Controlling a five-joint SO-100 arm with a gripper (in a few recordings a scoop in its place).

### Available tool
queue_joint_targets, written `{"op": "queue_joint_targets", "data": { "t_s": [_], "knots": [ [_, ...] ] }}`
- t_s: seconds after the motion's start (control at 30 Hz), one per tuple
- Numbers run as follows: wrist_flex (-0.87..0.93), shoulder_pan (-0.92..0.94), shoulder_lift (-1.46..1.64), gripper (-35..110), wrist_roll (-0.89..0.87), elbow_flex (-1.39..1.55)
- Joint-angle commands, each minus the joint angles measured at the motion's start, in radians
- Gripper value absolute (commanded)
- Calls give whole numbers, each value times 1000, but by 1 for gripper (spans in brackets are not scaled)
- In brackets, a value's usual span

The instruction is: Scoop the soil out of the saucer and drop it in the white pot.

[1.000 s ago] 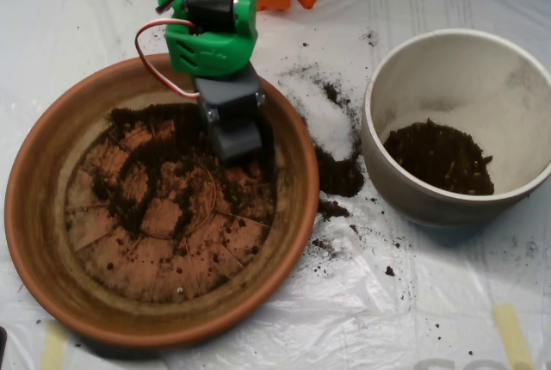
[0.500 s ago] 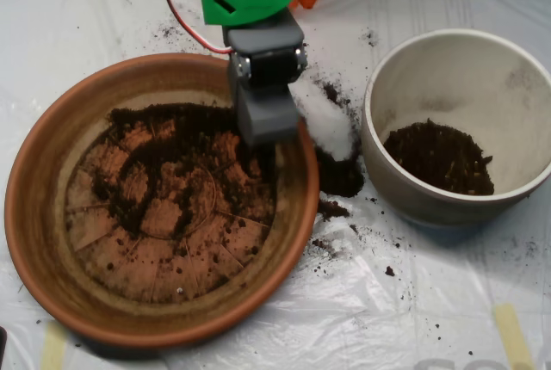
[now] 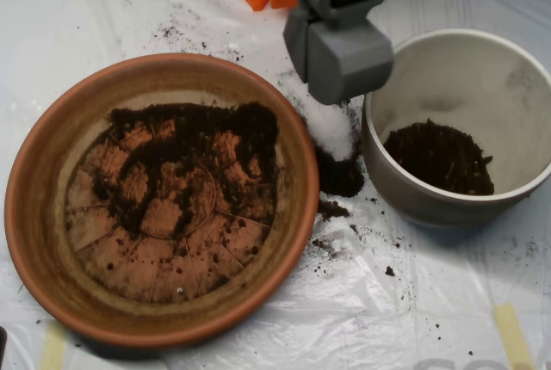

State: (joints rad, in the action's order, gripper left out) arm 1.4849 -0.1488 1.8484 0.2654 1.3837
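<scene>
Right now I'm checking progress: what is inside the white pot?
A heap of dark soil lies on the white pot's floor; the rest is bare. The scoop overlaps its left rim, hiding that bit.

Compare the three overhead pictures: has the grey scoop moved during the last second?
Yes. The scoop has travelled rightward and up the picture, leaving the saucer; it now hangs between the saucer's rim and the white pot, above the spilled white powder.

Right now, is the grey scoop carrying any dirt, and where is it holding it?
It cannot be told. The grey clamshell scoop hangs between the terracotta saucer and the white pot, its inside hidden from above.
</scene>
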Motion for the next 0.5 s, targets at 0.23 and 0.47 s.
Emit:
{"op": "queue_joint_targets", "data": {
  "t_s": [0.23,0.47],
  "knots": [
    [-5,-281,-61,23,25,-126],
    [-26,-275,-58,41,2,-61]
  ]
}}
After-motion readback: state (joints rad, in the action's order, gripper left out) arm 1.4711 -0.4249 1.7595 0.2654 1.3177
